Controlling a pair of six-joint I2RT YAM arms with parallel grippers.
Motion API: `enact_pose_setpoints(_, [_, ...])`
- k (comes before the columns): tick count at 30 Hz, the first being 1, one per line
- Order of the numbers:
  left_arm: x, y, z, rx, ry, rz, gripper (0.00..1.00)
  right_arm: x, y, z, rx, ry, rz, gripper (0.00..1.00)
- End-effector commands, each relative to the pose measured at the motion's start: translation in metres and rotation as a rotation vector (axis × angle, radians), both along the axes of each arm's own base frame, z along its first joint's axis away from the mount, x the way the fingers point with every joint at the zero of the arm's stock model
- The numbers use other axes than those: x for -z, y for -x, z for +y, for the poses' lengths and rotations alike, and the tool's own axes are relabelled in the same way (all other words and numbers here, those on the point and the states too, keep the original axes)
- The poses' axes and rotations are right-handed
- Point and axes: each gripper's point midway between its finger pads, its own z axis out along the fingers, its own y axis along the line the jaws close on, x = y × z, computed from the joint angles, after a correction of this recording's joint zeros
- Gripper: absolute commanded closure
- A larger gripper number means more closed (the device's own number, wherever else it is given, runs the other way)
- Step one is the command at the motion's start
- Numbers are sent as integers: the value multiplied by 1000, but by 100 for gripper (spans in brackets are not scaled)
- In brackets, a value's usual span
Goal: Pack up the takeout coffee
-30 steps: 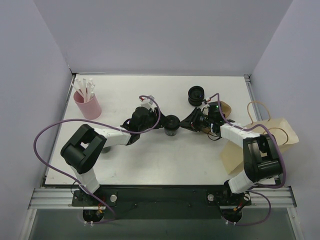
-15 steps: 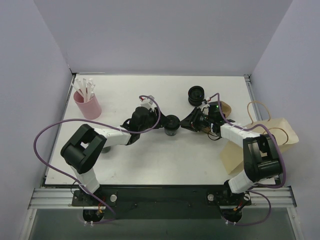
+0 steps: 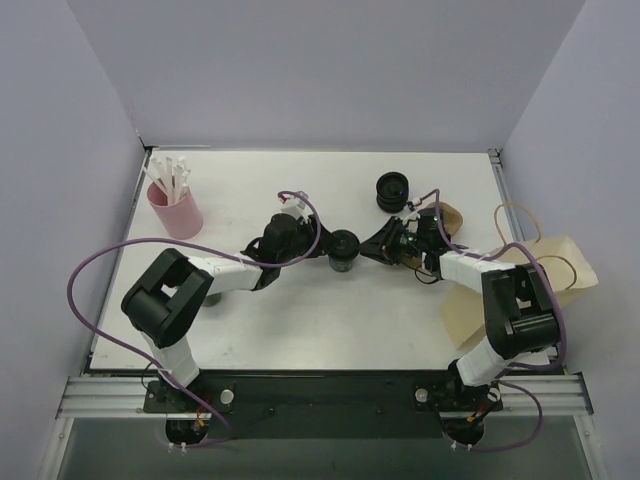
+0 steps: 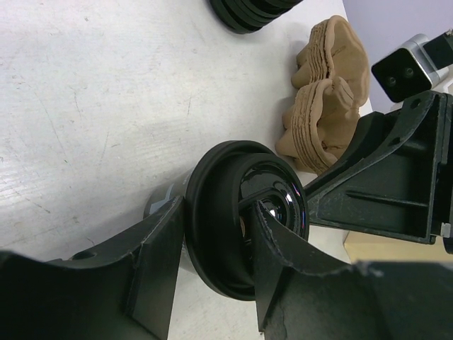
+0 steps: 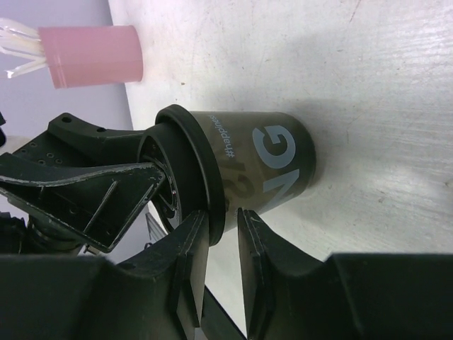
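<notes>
Right wrist: tapered black takeout coffee (image 5: pixel 276 166), glossy round lid (image 5: pixel 205 156), grey lettering.

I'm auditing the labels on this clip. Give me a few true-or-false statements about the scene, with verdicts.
1. The takeout coffee stands upright on the table, outside the paper bag. True.
2. The left pincer straddles the coffee's lid. True.
3. The pink cup lies tipped over. False: it stands upright with white sticks in it.
4. The right pincer hovers over the ribbed rings. False: it is at the coffee's lid rim.
</notes>
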Motion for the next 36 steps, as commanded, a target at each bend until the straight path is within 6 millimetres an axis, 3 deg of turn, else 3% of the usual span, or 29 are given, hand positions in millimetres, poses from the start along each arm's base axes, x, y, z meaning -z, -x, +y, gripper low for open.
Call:
enact_pose_setpoints(1, [189, 152, 133, 53, -674, 634, 51, 40, 10, -1, 17, 23, 53, 78])
enact_pose_setpoints(10, [193, 154, 135, 40, -681, 649, 51, 82, 32, -20, 63, 140, 133, 87])
enact_pose_setpoints(19, [200, 161, 135, 18, -669, 679, 51, 140, 77, -47, 84, 356, 271, 88])
enact_pose_setpoints(27, [204, 165, 145, -35, -685, 690, 54, 156, 91, -50, 57, 449, 299, 88])
enact_pose_setpoints(33, [203, 166, 143, -35, -667, 685, 53, 168, 102, -43, 66, 385, 323, 88])
enact_pose_setpoints(36, [200, 164, 139, -22, -658, 677, 52, 150, 86, -33, 54, 340, 253, 86])
